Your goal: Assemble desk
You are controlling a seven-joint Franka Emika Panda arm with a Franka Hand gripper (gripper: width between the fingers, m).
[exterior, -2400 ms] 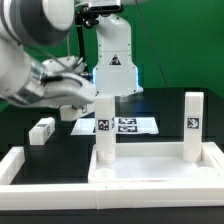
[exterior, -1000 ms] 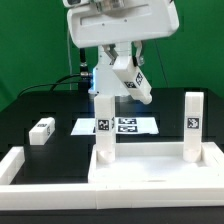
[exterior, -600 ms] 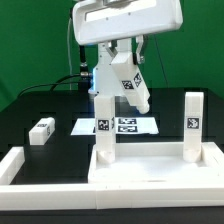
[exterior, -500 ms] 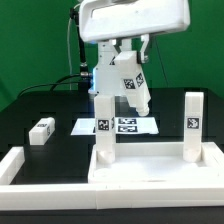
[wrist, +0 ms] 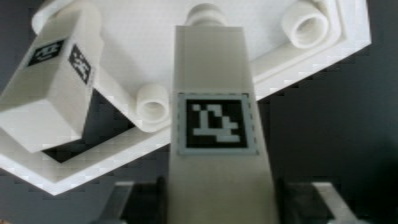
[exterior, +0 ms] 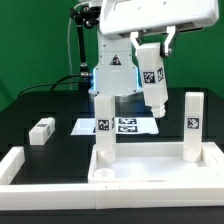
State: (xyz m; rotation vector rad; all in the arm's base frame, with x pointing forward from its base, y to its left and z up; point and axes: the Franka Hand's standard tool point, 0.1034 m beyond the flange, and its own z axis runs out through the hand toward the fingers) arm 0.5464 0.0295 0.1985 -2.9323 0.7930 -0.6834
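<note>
The desk's white rimmed tabletop panel [exterior: 150,166] lies at the front with two tagged legs standing in it, one toward the exterior view's left [exterior: 103,128] and one toward its right [exterior: 192,126]. My gripper [exterior: 151,47] hangs above the panel between them, shut on a third leg [exterior: 152,80] that points down, slightly tilted. In the wrist view this held leg [wrist: 214,110] shows its tag and runs between my fingers [wrist: 135,198]. Beneath it lie the panel [wrist: 285,62] and a standing leg [wrist: 54,90]. A fourth leg [exterior: 42,130] lies loose on the black table.
The marker board [exterior: 122,125] lies flat behind the panel. A white border rail [exterior: 18,166] runs along the exterior view's left and front. The robot base [exterior: 113,70] stands at the back, before a green backdrop.
The arm swung up from low on the exterior view's left. It carried the leg rightward from left of the left standing leg to between the two legs, turning it more upright.
</note>
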